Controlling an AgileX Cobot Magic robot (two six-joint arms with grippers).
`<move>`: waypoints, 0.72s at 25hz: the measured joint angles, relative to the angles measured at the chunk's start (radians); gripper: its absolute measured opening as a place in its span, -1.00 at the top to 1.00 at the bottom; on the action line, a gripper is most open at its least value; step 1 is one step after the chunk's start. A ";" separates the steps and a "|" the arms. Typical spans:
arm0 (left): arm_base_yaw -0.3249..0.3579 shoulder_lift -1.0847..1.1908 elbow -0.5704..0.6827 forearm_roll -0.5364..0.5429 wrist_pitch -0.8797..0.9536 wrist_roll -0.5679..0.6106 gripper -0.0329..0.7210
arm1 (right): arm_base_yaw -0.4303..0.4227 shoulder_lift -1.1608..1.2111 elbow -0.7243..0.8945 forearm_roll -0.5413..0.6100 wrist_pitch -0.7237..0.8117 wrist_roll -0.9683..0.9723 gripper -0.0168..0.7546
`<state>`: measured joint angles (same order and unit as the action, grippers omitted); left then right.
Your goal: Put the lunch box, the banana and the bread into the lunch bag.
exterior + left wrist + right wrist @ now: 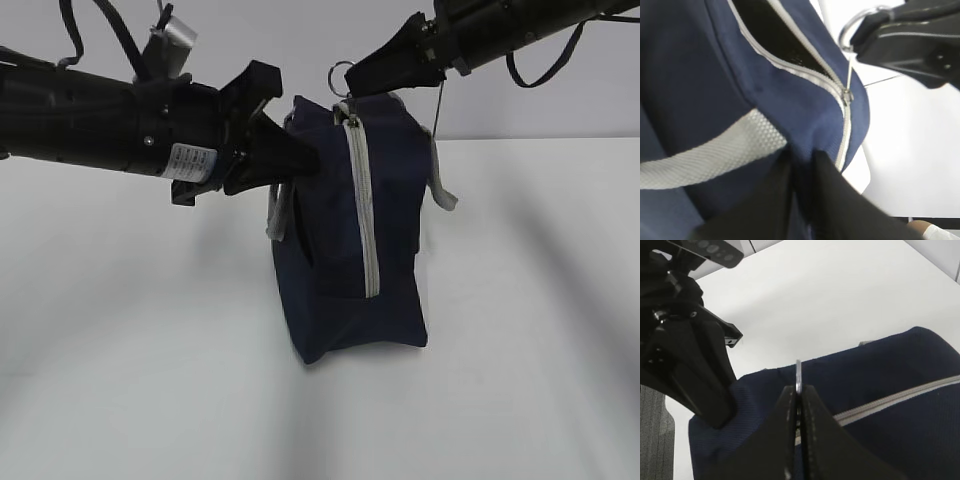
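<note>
Left claw (300,158) pressed into the left face of the lunch bag (345,250), pinched shut on a fold of navy fabric just under the grey strap (710,155); judged a bracing hold, there to keep the bag upright and steady against a pull on the zipper; bag standing on the white desk (520,330), between the two arms. Zipper (362,210) running down the near face, closed along most of that run, parted at the top in the left wrist view. Right claw (365,72) above the bag's top corner, clamped on the ring pull (340,70), ring caught edge-on between the fingers (812,440); placed so for drawing the slider along. Lunch box, banana and bread nowhere in view; packing already done.
</note>
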<state>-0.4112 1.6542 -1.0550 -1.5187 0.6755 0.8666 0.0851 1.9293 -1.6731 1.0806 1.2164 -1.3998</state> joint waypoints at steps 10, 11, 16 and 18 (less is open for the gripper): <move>0.000 0.008 0.000 0.071 0.057 0.000 0.90 | 0.000 0.025 -0.006 0.000 -0.021 0.002 1.00; 0.000 0.008 0.000 0.084 0.067 0.000 0.90 | 0.000 0.033 -0.012 0.000 -0.029 0.002 1.00; 0.001 0.008 0.000 0.127 0.122 0.000 0.90 | 0.000 0.083 -0.071 0.002 -0.038 0.002 1.00; 0.001 0.008 0.000 0.140 0.137 0.000 0.90 | 0.000 0.104 -0.096 0.002 -0.047 0.004 1.00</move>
<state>-0.4103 1.6622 -1.0550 -1.3792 0.8129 0.8666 0.0851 2.0331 -1.7694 1.0825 1.1696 -1.3961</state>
